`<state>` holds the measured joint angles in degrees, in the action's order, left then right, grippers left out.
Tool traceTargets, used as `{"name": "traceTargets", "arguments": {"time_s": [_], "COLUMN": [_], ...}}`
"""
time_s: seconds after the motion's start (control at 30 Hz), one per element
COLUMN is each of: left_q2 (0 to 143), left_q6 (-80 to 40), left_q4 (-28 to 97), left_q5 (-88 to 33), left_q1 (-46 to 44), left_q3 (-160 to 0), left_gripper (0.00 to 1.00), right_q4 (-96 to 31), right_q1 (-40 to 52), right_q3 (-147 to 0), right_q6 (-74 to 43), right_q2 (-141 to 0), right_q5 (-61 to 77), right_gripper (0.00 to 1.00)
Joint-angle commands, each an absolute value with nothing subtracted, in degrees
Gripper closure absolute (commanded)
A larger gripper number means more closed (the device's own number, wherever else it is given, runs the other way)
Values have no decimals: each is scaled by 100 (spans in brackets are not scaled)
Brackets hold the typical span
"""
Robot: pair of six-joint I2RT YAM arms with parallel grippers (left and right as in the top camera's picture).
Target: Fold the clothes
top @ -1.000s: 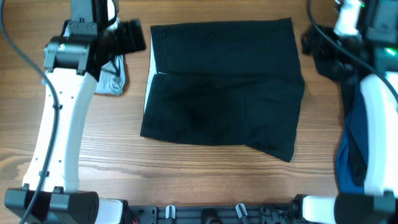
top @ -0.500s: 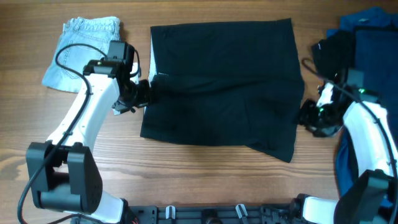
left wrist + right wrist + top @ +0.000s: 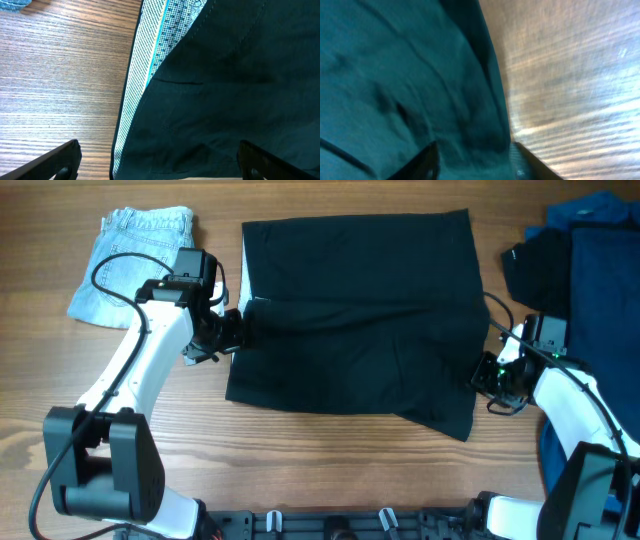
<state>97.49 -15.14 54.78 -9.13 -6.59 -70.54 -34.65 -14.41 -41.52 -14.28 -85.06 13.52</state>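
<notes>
A large black garment point(image 3: 360, 320) lies flat and folded in the middle of the table. Its pale patterned lining point(image 3: 150, 65) shows along the left edge. My left gripper point(image 3: 232, 330) sits low at that edge, wide open; in the left wrist view its gripper point(image 3: 160, 167) straddles the lining and the black cloth. My right gripper point(image 3: 487, 375) is at the garment's lower right edge. In the blurred right wrist view the gripper point(image 3: 475, 162) has narrowed, with a bunch of the black fabric point(image 3: 420, 75) filling the gap.
Light-blue denim shorts point(image 3: 135, 255) lie at the far left, behind my left arm. A black piece point(image 3: 535, 265) and dark-blue pieces point(image 3: 600, 250) are piled along the right side, close to my right arm. Bare wood point(image 3: 330, 460) runs along the front.
Both arms came down from high at the back to the garment's left and right edges. Since then the right gripper has edged onto the cloth and narrowed on it; the left opened wide.
</notes>
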Motion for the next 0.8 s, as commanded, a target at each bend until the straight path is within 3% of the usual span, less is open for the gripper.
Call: {"name": "traceTargets", "arguments": {"time_s": [0.0, 0.13, 0.23, 0.27, 0.33, 0.37, 0.43, 0.47, 0.77], "left_q2": [9751, 9751, 9751, 9751, 9751, 9751, 9751, 9751, 9751], "left_q6": [-1525, -1525, -1525, -1527, -1525, -1525, -1525, -1531, -1566], "left_q4": [5461, 5461, 5461, 5465, 5465, 5470, 5520, 5546, 5621], "left_q5": [-1004, -1004, -1004, -1009, -1092, -1092, -1092, -1092, -1262], "left_q1": [-648, -648, -648, -648, -648, -648, -646, -646, -646], "left_q3": [-6995, -6995, -6995, -6995, -6995, -6995, -6995, -6995, -6995], "left_gripper": [0, 0, 0, 0, 0, 0, 14, 15, 6], "right_q4": [-3566, -3616, -3481, -3446, -3404, -3465, -3861, -4156, -6799], "right_q1": [-1444, -1444, -1444, -1444, -1444, -1444, -1444, -1444, -1444], "right_q3": [-4025, -3968, -3817, -3763, -3774, -3854, -4268, -4563, -5581], "right_q6": [-1391, -1411, -1409, -1413, -1564, -1564, -1566, -1562, -1500], "right_q2": [-8530, -8530, -8530, -8530, -8527, -8527, -8527, -8527, -8525], "right_q5": [1424, 1400, 1402, 1402, 1404, 1404, 1413, 1476, 1487], "right_gripper": [60, 59, 51, 55, 89, 96, 96, 95, 96]}}
